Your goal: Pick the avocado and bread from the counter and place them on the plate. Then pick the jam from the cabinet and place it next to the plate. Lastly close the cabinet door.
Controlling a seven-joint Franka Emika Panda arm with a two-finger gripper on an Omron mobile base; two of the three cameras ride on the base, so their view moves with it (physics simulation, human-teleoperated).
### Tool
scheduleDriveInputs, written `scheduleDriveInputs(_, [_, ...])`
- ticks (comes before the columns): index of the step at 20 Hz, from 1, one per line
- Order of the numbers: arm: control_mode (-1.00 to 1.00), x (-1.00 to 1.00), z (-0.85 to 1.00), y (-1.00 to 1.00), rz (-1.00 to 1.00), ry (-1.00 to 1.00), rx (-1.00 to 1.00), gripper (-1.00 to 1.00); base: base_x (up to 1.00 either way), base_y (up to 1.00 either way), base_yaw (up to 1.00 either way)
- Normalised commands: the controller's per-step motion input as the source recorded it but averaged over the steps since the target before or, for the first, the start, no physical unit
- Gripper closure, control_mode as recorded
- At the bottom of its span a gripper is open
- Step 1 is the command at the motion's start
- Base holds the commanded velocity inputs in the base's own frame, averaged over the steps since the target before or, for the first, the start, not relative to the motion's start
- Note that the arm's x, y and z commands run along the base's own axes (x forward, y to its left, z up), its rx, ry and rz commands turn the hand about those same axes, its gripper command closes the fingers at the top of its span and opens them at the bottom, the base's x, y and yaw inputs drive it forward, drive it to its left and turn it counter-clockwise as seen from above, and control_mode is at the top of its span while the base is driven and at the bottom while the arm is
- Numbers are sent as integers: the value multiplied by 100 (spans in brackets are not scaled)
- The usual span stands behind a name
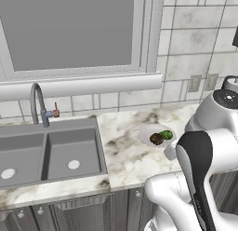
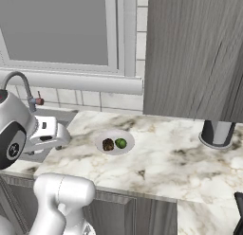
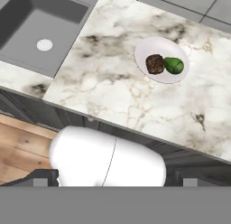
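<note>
The white plate [image 3: 155, 44] lies on the marble counter [image 3: 113, 92], to the right of the sink. On it rest the dark brown bread [image 3: 155, 63] and, touching it, the green avocado [image 3: 174, 65]. The base views show the same plate [image 1: 148, 131] [image 2: 114, 134] with the bread [image 1: 156, 139] [image 2: 108, 144] and the avocado [image 1: 166, 134] [image 2: 121, 143]. My gripper [image 3: 115, 179] hangs high over the counter's front edge, open and holding nothing. The dark grey cabinet [image 2: 194, 54] hangs above the counter's right part; its inside is hidden. The jam is out of view.
A grey double sink [image 1: 46, 153] with a curved tap [image 1: 38, 104] fills the counter's left. A grey cylinder on a dark base [image 2: 217, 133] stands under the cabinet. A window [image 1: 69, 30] and tiled wall close the back. Lower cabinet fronts [image 3: 40, 112] run below the counter edge.
</note>
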Motion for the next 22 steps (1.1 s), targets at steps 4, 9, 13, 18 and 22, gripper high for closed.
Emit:
scheduleDriveInputs(4, [-100, 0, 0, 0, -1, 0, 0, -100, 0, 0, 0])
scheduleDriveInputs(9, [100, 0, 0, 0, -1, 0, 0, -100, 0, 0, 0])
scheduleDriveInputs(13, [100, 0, 0, 0, 0, 0, 0, -100, -15, 0, -3])
scheduleDriveInputs(18, [100, 0, 0, 0, 0, 0, 0, -100, -24, 0, -8])
scheduleDriveInputs(22, [100, 0, 0, 0, 0, 0, 0, -100, -34, 0, -10])
